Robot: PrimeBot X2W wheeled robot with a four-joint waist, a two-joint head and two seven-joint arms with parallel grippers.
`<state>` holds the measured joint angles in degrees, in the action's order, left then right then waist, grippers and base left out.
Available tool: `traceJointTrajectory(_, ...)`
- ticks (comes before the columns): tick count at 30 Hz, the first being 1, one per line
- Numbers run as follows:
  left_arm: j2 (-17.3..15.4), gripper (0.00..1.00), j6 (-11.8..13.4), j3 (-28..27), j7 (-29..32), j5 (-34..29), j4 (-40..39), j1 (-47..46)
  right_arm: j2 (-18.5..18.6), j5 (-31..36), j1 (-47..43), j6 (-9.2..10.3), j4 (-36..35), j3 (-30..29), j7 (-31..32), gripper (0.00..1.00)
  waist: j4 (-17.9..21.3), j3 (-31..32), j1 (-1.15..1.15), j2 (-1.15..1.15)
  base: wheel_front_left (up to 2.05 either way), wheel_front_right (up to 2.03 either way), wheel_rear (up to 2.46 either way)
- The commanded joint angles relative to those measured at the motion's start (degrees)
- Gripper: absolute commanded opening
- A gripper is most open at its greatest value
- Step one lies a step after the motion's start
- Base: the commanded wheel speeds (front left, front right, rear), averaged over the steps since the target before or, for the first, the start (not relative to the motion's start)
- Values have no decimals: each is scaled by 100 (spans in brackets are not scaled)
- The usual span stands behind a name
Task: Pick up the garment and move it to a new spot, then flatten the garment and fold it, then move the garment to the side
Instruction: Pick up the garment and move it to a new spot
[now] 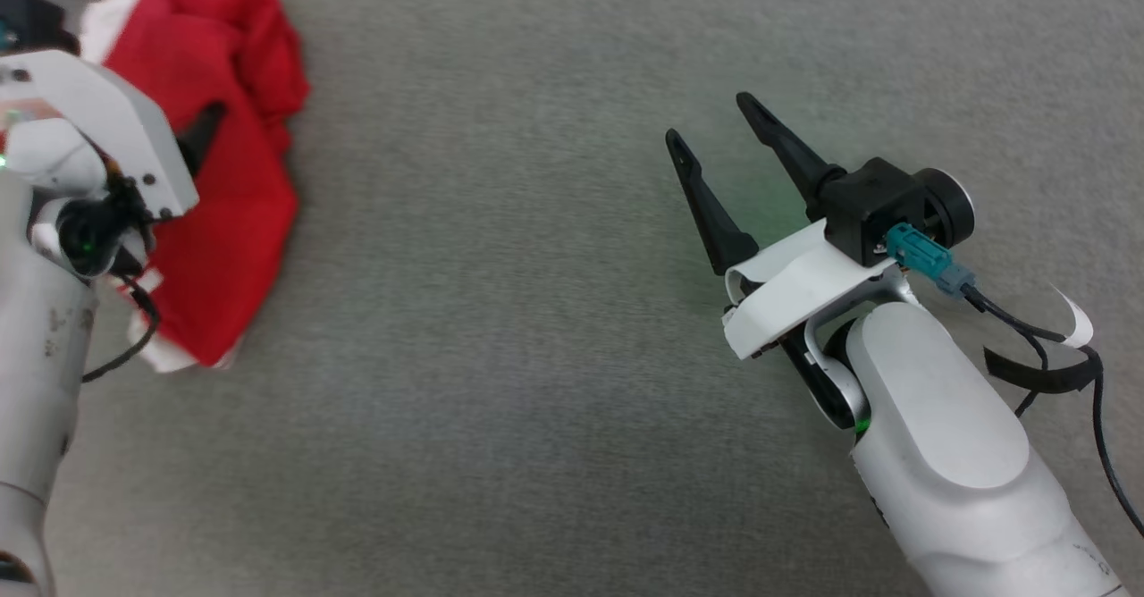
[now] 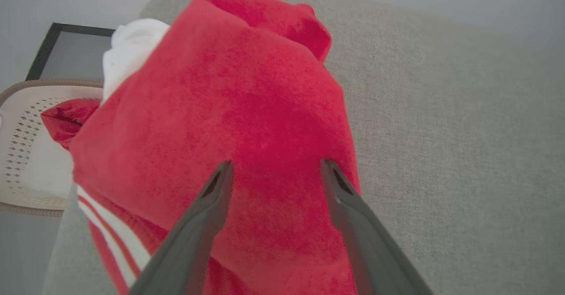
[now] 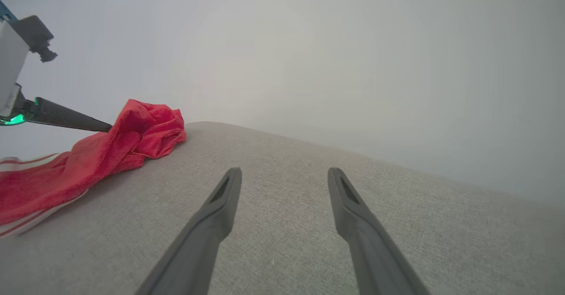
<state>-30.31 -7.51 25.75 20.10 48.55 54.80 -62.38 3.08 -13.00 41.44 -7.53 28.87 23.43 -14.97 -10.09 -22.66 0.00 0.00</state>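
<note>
1. Head view: the garment (image 1: 223,177) lies bunched at the far left of the surface (image 1: 536,356), under the left fingers (image 1: 202,136); the right fingers (image 1: 706,199), spread and empty, hover well apart over bare surface.
2. Left wrist view: left fingers stand spread, gripping nothing, just above the red cloth.
3. Right wrist view: right fingers released; garment lies left.

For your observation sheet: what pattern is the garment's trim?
Red and white stripes. The trim of the garment shows best in the left wrist view.
</note>
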Motion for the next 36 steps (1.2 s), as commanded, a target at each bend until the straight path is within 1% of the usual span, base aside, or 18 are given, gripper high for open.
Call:
traceJointTrajectory(1, -18, 100, 7, 118, 248, 204, -31, -98, -19, 71, 16, 8, -28, -17, -27, 100, 400, -365, 0, 0, 0, 0, 0)
traceJointTrajectory(4, -180, 100, 7, 305, 580, 480, -41, -168, -21, 106, 78, 8, -58, -29, -28, 100, 463, -481, 0, 0, 0, 0, 0)
traceJointTrajectory(6, -263, 100, 7, 474, 697, 525, 1, -224, -22, 136, 144, 8, -92, -35, -28, 100, 509, -598, 0, 0, 0, 0, 0)
traceJointTrajectory(9, -416, 100, 7, 647, 665, 497, 209, -359, -19, 171, 225, 8, -155, -30, -29, 100, 578, -780, 0, 0, 0, 0, 0)
traceJointTrajectory(11, -446, 100, 9, 718, 643, 497, 455, -408, -22, 176, 292, 8, -203, -14, -29, 100, 622, -892, 0, 0, 0, 0, 0)
traceJointTrajectory(14, -424, 100, 11, 802, 653, 512, 792, -486, -21, 208, 371, 8, -260, -29, -28, 100, 668, -1044, 0, 0, 0, 0, 0)
traceJointTrajectory(16, -299, 100, 10, 854, 664, 588, 906, -450, -22, 237, 355, 8, -275, -60, -28, 100, 666, -1059, 0, 0, 0, 0, 0)
traceJointTrajectory(19, -169, 100, 10, 983, 658, 656, 978, -334, -20, 299, 260, 8, -265, -72, -18, 100, 660, -1017, 0, 0, 0, 0, 0)
traceJointTrajectory(23, -136, 100, 9, 1154, 663, 708, 1078, -182, -21, 369, 241, 8, -267, -35, -18, 100, 654, -947, 0, 0, 0, 0, 0)
traceJointTrajectory(26, -36, 100, 2, 1253, 755, 803, 1077, -68, -22, 395, 227, 8, -289, 5, -18, 100, 643, -855, 0, 0, 0, 0, 0)
traceJointTrajectory(27, -14, 96, -13, 1295, 794, 849, 1022, -27, -22, 399, 208, 8, -294, 13, -19, 100, 638, -819, 0, 0, 0, 0, 0)
traceJointTrajectory(28, -21, 42, -18, 1322, 704, 883, 968, -7, -21, 395, 189, 8, -300, 19, -19, 100, 634, -778, 0, 0, 0, 0, 0)
traceJointTrajectory(29, -43, 0, -18, 1343, 593, 912, 929, -4, -22, 385, 177, 8, -305, 30, -17, 100, 630, -734, 0, 0, 0, 0, 0)
traceJointTrajectory(33, -224, 0, -10, 1358, -23, 934, 915, -118, -21, 301, 65, 8, -282, 44, -16, 100, 611, -490, 0, 0, 0, 0, 0)
traceJointTrajectory(36, -313, 0, -9, 1387, -545, 890, 929, -206, -22, 199, -81, 8, -258, -19, -17, 100, 584, -195, 0, 0, 0, 0, 0)
